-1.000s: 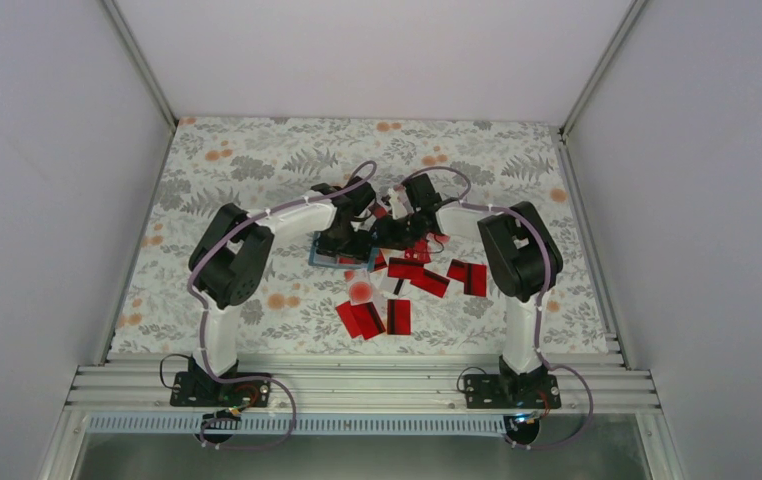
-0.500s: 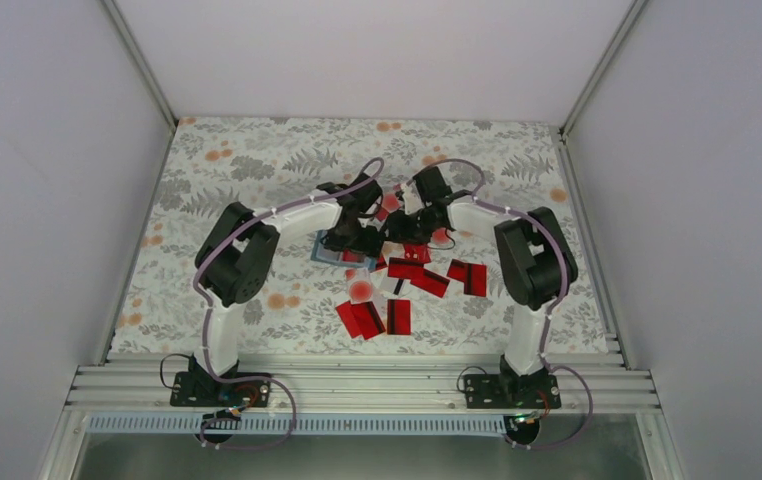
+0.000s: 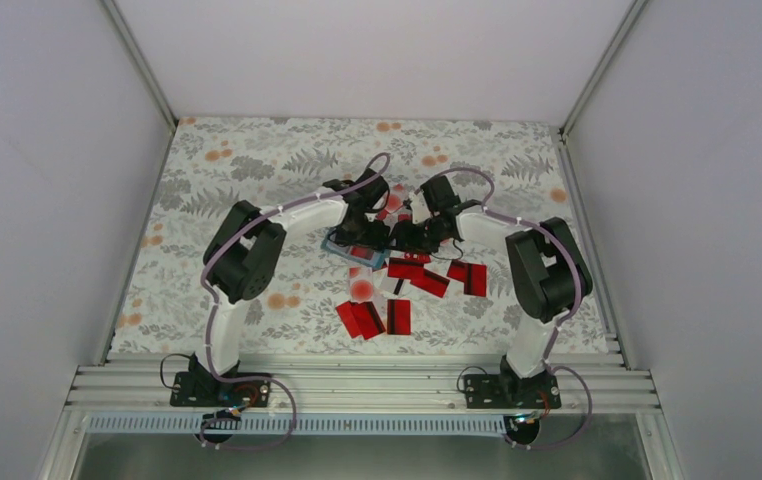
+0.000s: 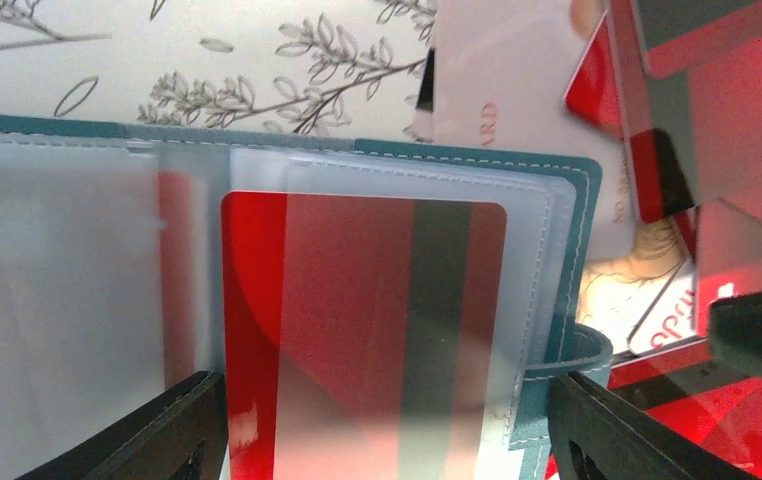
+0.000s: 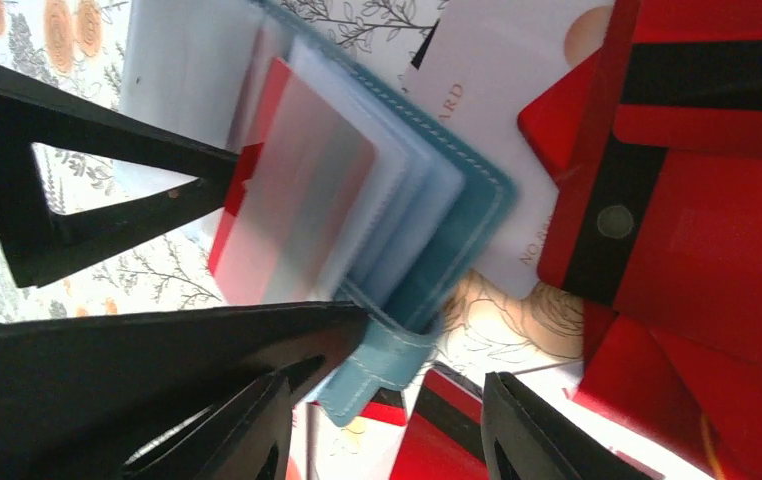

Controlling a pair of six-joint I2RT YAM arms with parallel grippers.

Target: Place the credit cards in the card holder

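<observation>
step: I'm seating a card in the holder | left gripper holds the card holder, right gripper part open, empty | next: grab loose card

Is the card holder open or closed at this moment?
Open. In the left wrist view the card holder lies flat with its clear sleeves spread out, and one red card sits inside a sleeve.

The teal card holder lies open and flat before me, its clear plastic sleeves fanned out. One red credit card with a black stripe sits inside the top sleeve. The other credit cards, red with a few pale faces up, lie scattered and overlapping just right of the holder, toward my near side.
</observation>
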